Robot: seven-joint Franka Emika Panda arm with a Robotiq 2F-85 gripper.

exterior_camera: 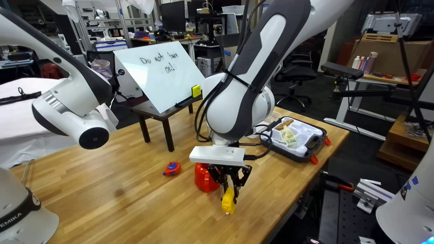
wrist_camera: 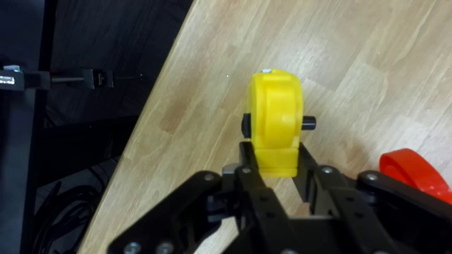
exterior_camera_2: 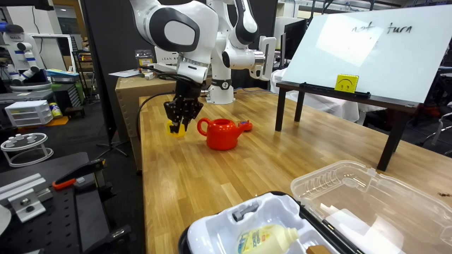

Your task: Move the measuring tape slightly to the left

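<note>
Measuring tape (wrist_camera: 279, 109): on or just above the bench (wrist_camera: 197, 91), I can't tell which.
End effector (exterior_camera: 229, 198): gripping the measuring tape.
Teapot (exterior_camera: 203, 179): partly hidden in an exterior view; wrist view crops it.

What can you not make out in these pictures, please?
In an exterior view: part of the measuring tape, behind the jaws.
In an exterior view: top of the red teapot, behind the white box and jaws.
In the wrist view: the red teapot, cut off by the right edge.
In an exterior view: the white tray, cut off by the bottom edge.
</note>
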